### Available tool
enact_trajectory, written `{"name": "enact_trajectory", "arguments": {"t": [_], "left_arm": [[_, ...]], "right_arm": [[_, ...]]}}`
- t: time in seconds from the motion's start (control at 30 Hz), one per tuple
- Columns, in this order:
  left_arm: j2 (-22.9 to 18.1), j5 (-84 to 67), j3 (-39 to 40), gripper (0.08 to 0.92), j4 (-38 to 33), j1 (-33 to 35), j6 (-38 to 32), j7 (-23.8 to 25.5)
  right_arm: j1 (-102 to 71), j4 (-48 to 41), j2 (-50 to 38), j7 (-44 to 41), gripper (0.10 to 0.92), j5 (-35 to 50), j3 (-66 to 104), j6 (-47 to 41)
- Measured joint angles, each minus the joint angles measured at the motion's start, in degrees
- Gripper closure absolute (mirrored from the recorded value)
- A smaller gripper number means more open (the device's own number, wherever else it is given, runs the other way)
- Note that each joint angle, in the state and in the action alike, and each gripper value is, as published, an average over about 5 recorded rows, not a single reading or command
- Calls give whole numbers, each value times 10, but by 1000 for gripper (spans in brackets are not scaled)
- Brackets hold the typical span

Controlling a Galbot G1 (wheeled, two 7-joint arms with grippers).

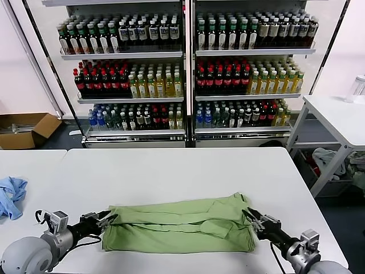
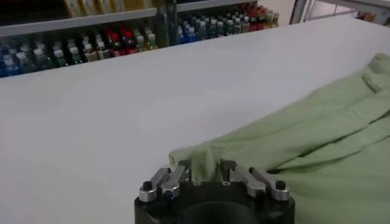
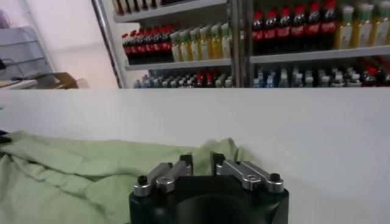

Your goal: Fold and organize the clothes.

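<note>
Folding is partway: the green polo shirt lies as a long band between the left gripper and the right gripper. Each sits at a shirt end, fingers narrowly parted with cloth between them; whether they pinch I cannot tell. Next likely calls for folding end over end.

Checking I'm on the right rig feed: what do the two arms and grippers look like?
Both arms end in rounded light-grey shells. The left gripper and right gripper are black, with silver metal finger linkages fastened by dark bolts. Small grey camera blocks sit on each wrist, and a black cable loops by the left one.
</note>
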Motion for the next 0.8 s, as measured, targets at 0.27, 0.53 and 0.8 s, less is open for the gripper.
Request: {"name": "enact_trajectory", "arguments": {"t": [0.27,0.53,0.8], "left_arm": [[-31,-34,-2,320,-44,27,-15,-100],[-72,-71,33,180,-76,36,-25,-239],[-100,-88,78,177,-86,26,-11,-356]], "right_arm": [[-9,-25,12,-6,378,38,68,63],[-13,-47,23,-1,207,64,98,93],[-16,-62,31,1,203,77,112,107]]}}
